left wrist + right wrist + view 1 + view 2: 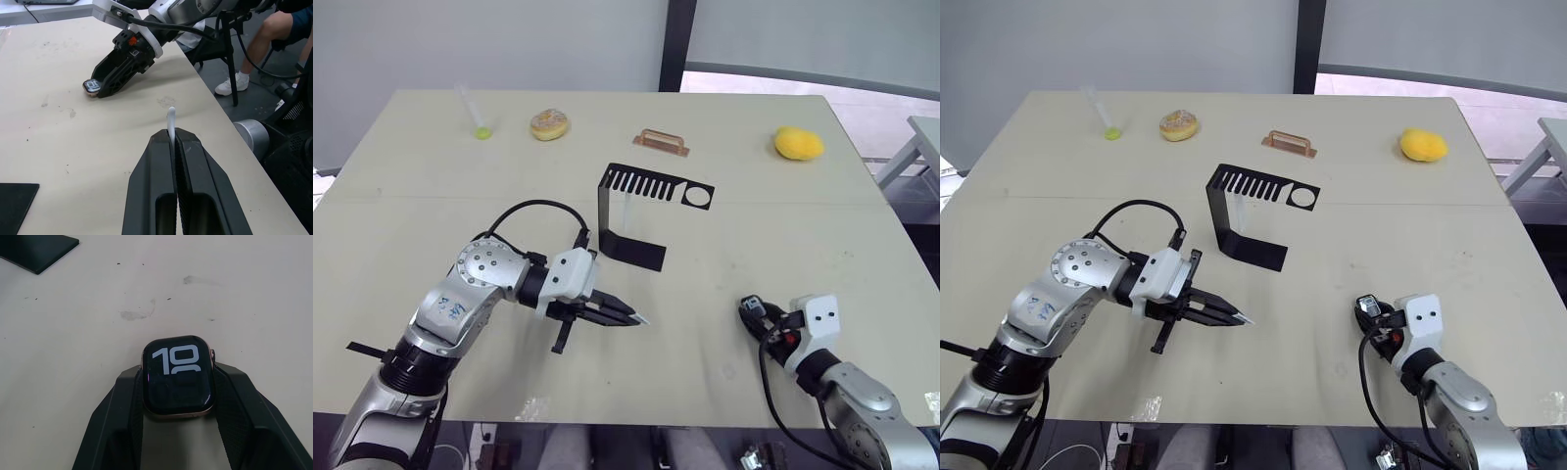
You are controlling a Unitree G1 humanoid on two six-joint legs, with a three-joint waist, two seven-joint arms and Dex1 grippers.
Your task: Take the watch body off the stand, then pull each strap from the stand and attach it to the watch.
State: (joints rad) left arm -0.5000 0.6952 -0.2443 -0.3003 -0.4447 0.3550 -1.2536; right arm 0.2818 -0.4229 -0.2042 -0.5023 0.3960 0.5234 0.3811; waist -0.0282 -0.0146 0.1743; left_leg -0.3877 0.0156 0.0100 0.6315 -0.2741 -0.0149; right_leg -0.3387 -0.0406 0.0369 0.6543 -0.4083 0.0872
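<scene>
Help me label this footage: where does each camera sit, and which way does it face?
Head eyes: forward and down over the table, both arms, the stand.
Left wrist: along the left gripper shut on a white strap, toward the right gripper.
Right wrist: along the right gripper clamping the watch body.
Both wrist views share the watch body.

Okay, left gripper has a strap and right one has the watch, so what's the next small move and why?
Probably bring the left gripper across toward the right gripper. The left one is shut on a white strap, whose tip sticks out past its fingertips, and the right one is shut on the watch body, resting at the table. The two are still well apart, so the strap end cannot meet the watch yet.
</scene>
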